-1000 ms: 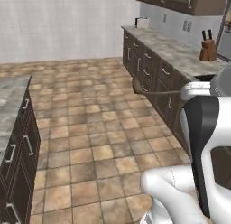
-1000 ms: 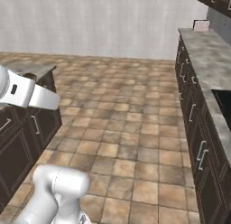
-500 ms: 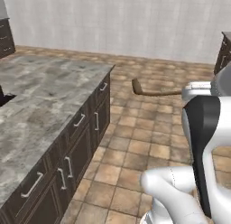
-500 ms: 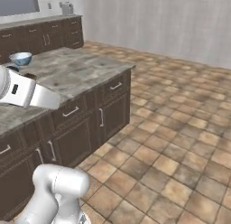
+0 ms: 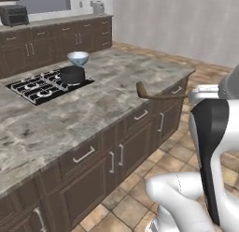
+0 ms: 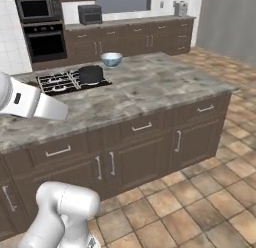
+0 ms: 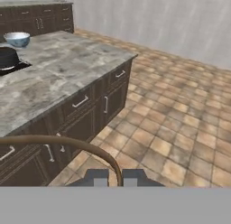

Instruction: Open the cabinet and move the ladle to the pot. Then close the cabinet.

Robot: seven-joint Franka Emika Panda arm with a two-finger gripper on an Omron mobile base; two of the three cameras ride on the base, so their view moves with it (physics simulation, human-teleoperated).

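Observation:
My gripper (image 7: 115,179) is shut on the ladle (image 5: 158,95), a slim brown utensil. Its handle (image 7: 58,141) curves away from the fingertips (image 7: 97,178) in the hand view. In the left base view its oval scoop (image 5: 141,89) hangs in the air by the near edge of the island. A black pot (image 5: 72,74) (image 6: 91,73) (image 7: 6,58) stands on the cooktop (image 5: 44,84), well beyond the ladle. The wall cabinet is out of view.
The stone-topped island (image 5: 107,102) has dark drawers and doors below (image 6: 145,152). A pale bowl (image 5: 78,58) (image 6: 111,58) sits behind the pot. Farther back are a counter with a toaster (image 6: 90,13) and a wall oven (image 6: 42,29). Tiled floor (image 6: 210,192) lies open to the right.
The whole picture has swung as the base turned: from floor and side counter to the island with cooktop and pot. The ladle stays gripped in front of the arm.

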